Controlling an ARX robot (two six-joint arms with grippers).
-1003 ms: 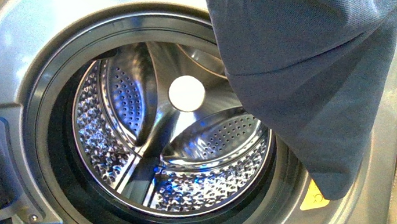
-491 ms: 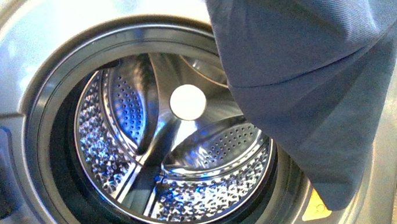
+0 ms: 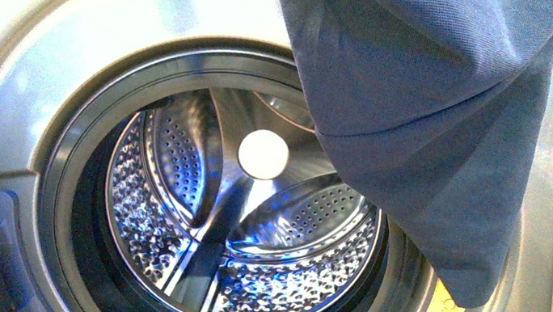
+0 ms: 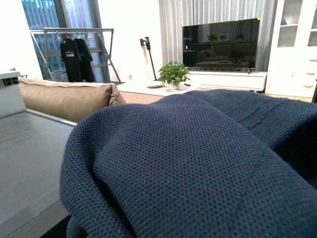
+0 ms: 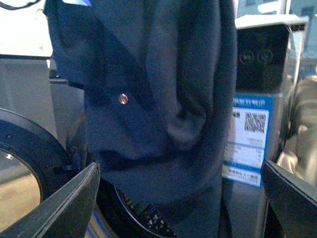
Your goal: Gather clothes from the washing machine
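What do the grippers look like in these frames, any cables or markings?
Only the right gripper shows, in its wrist view: two dark grey, flat, wedge-shaped fingers with paler edges; no markings or cables visible. The left gripper is hidden by the dark navy fine-knit garment; no arm appears in the front view.

The front view faces the grey metallic front-loading washing machine (image 3: 23, 118) close up. The left wrist view skims the dark navy knit garment (image 4: 198, 163), looking roomward. The right wrist view, between its fingers (image 5: 64, 203), shares garment and, seemingly, machine.
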